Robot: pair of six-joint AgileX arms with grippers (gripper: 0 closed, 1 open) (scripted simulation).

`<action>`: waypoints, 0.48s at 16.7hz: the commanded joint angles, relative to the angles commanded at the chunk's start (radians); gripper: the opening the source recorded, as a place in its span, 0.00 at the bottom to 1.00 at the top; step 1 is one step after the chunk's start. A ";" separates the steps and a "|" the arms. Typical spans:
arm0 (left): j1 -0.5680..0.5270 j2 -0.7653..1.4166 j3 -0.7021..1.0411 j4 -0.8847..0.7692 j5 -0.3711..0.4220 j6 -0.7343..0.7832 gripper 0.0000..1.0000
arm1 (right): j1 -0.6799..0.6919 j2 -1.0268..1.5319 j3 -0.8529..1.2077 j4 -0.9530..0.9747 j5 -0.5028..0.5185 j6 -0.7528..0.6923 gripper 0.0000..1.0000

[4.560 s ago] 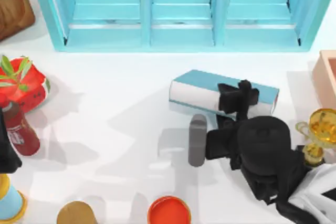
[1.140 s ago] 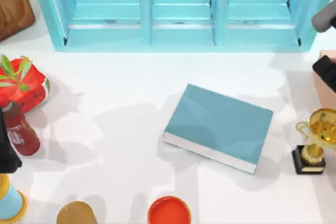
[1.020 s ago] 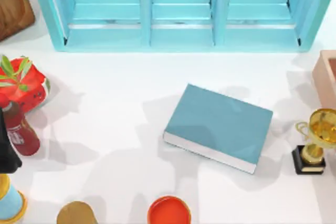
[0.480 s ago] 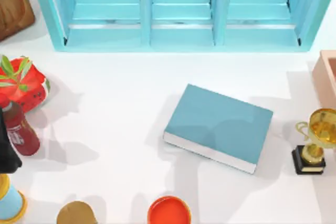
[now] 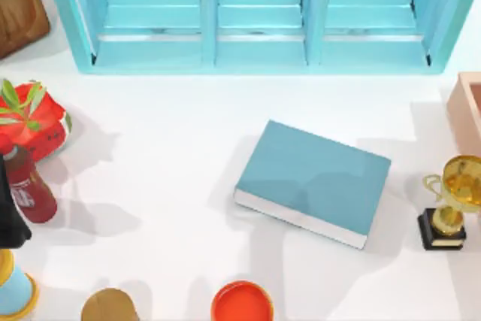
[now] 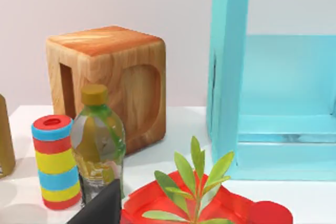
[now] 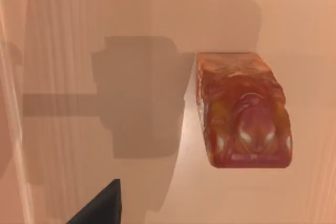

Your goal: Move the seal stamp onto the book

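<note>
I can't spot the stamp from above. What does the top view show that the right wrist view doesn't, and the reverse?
Top view: the book lying flat mid-table, the gold trophy to its right, the blue shelf behind. Right wrist view: the seal stamp resting on a pinkish surface. Shared: probably that surface, which matches the pinkish box at the table's right edge.

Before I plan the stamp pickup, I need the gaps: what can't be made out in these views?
- Seal stamp, right wrist view: upright or lying, the angle does not tell.
- Pink box, top view: cut off by the right edge.
- Red bottle, top view: partly behind the left arm.
</note>
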 joint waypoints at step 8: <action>0.000 0.000 0.000 0.000 0.000 0.000 1.00 | 0.007 0.090 -0.228 0.321 0.001 0.009 1.00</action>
